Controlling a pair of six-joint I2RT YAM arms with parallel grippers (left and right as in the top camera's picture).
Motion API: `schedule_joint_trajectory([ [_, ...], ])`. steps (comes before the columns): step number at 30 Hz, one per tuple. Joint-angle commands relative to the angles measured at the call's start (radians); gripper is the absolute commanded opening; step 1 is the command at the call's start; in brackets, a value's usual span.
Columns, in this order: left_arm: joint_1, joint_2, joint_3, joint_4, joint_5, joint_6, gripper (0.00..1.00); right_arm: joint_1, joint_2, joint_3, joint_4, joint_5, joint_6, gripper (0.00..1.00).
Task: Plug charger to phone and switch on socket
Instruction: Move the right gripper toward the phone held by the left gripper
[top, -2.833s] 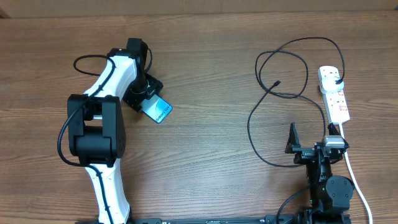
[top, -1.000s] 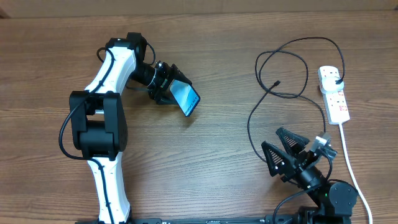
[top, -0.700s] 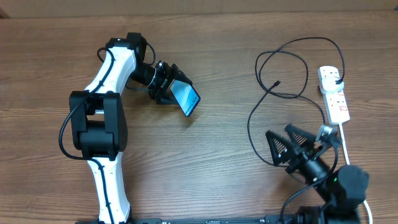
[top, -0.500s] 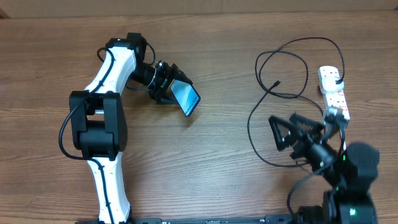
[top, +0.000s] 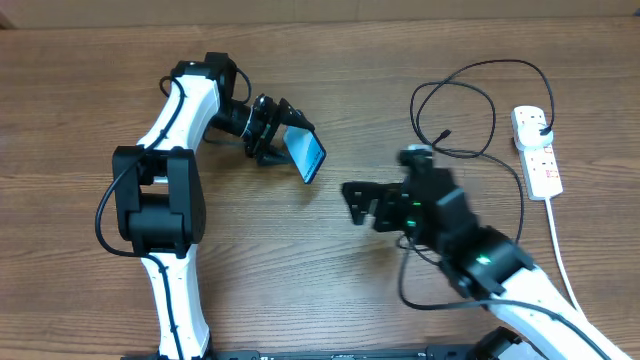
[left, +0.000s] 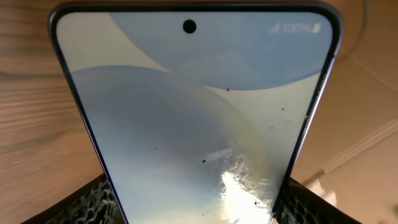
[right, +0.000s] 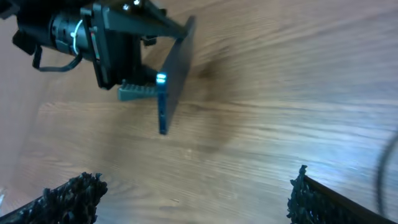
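Overhead, the left claw (top: 285, 138) is clamped on one end of the phone (top: 306, 156), holding it tilted at the far left-centre of the wooden surface (top: 330, 300), its blue screen lit. The right claw (top: 357, 204) hovers empty, fingers spread wide, just right of the phone. The charger (top: 497, 62) lies looped far right, plugged into the white socket (top: 537, 150), its connector tip loose.

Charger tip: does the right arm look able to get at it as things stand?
Probably yes. The charger tip lies uncovered on the table beside the right arm. The right gripper is open and empty but points toward the phone, so it would have to turn around.
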Motion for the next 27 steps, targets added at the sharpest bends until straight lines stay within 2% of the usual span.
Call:
schedule_joint_trajectory([
  [1, -0.024, 0.001, 0.027, -0.006, 0.2, 0.069, 0.67, 0.046, 0.035, 0.039, 0.039, 0.104, 0.026, 1.0],
  [8, -0.054, 0.0, 0.027, -0.006, 0.351, 0.074, 0.67, 0.051, 0.033, 0.039, 0.018, 0.103, 0.027, 1.0],
  [19, -0.06, 0.0, 0.027, -0.013, 0.515, 0.074, 0.66, 0.052, -0.012, 0.039, -0.298, 0.096, 0.027, 1.0],
  [27, -0.076, -0.004, 0.027, -0.047, 0.515, 0.074, 0.66, 0.052, -0.011, 0.039, -0.256, 0.089, 0.026, 1.0],
])
